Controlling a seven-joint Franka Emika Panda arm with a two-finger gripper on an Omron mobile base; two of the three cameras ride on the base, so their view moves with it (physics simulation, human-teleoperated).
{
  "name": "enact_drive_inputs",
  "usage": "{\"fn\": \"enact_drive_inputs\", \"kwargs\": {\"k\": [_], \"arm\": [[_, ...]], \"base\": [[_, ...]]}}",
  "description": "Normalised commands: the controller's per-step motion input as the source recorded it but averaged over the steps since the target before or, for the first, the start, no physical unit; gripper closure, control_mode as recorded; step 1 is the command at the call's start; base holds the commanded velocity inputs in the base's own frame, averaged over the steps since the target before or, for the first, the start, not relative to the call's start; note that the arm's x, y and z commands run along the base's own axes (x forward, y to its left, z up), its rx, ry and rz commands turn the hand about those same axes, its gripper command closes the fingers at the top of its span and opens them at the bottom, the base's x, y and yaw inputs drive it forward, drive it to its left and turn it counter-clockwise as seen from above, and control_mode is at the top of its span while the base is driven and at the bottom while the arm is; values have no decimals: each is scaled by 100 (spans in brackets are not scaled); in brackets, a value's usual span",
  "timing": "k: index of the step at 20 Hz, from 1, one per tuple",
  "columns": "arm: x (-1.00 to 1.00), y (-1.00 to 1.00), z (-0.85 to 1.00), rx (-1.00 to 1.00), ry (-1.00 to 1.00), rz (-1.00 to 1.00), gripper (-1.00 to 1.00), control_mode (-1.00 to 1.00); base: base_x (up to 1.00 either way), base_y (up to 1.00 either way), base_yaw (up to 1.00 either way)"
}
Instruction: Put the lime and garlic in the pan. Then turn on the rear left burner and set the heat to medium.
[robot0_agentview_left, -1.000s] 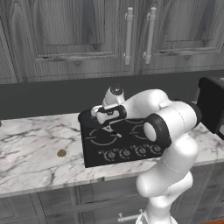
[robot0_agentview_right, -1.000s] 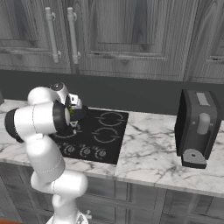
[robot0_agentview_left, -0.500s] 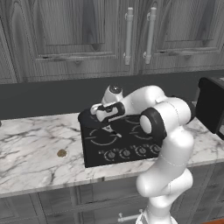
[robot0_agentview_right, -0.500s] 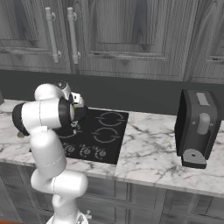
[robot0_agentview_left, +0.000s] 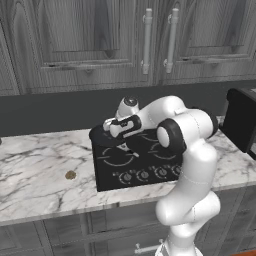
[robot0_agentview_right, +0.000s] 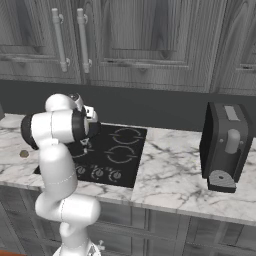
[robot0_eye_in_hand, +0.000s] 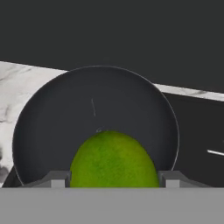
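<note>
Gripper (robot0_eye_in_hand: 113, 180) clamped around lime (robot0_eye_in_hand: 113, 159), low centre of hand view, hanging over pan (robot0_eye_in_hand: 52, 118) | risk: off-centre release, lime rolling over rim onto surface (robot0_agentview_left: 35, 170) | garlic probably on counter, left of cooktop

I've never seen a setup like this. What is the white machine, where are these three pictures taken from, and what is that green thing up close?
The white machine is a robot arm in a simulated kitchen. Two pictures come from cameras riding behind it, to its left and right, looking over a marble counter with a black cooktop. The third comes from a camera on its hand. Its end effector is over the black pan at the cooktop's rear left. The green thing is the lime, sitting between the two fingers above the pan, so it looks held. The small tan lump on the counter is probably the garlic. A dark appliance stands at the right.
</note>
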Motion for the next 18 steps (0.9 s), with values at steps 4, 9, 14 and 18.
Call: {"fn": "enact_drive_inputs", "kwargs": {"k": [4, 9, 14, 18], "arm": [[1, 0, -13, 0, 2, 0, 100, -100], [2, 0, -17, -1, 1, 0, 100, -100], [10, 0, -9, -2, 0, 0, 100, -100], [15, 0, -12, -3, 0, 0, 100, -100]], "base": [[0, 0, 0], [0, 0, 0], [0, 0, 0], [0, 0, 0]]}}
